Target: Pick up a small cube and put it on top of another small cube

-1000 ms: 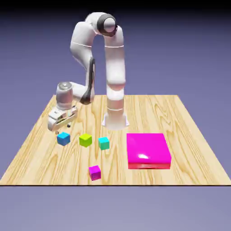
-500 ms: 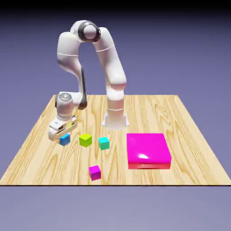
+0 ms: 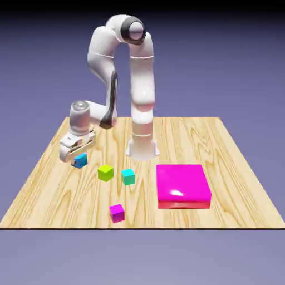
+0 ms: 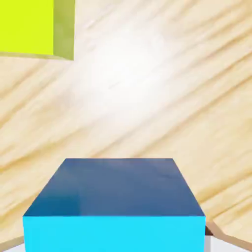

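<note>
The small blue cube (image 3: 81,161) hangs just above the table at the exterior view's left, with my gripper (image 3: 79,157) shut on it. In the hand view the blue cube (image 4: 115,197) fills the lower middle, and only a sliver of a grey fingertip (image 4: 210,244) shows beside it. A lime-green cube (image 3: 105,172) rests on the wood to the right of the held cube, and it shows in the hand view's top left corner (image 4: 29,27). A teal cube (image 3: 128,176) sits just past the lime-green one.
A small magenta cube (image 3: 117,212) lies near the table's front edge. A large flat magenta block (image 3: 183,185) occupies the right of the middle. The robot's base (image 3: 142,147) stands at the far middle of the wooden table (image 3: 234,167).
The gripper came down over the blue cube, shut on it, and has now risen a little with the cube in its jaws. The other cubes have not moved.
</note>
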`<state>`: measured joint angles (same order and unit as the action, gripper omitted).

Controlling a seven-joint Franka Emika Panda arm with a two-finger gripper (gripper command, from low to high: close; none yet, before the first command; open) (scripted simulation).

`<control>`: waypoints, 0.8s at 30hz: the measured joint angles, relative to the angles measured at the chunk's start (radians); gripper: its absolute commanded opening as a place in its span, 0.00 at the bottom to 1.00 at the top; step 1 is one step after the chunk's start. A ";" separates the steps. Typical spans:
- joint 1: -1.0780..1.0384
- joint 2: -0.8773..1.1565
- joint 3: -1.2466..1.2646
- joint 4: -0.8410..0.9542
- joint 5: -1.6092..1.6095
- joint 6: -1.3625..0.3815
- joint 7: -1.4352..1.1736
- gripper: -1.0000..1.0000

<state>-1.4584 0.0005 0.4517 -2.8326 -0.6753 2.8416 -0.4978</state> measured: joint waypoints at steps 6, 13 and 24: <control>0.232 -0.072 -0.104 -0.029 0.112 -0.076 0.261 0.00; 0.480 -0.156 -0.221 -0.064 0.243 -0.164 0.565 0.00; 0.875 -0.289 -0.404 -0.118 0.450 -0.303 1.042 0.00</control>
<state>-0.5836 -0.2884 0.0473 -2.9503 -0.2254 2.5383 0.5447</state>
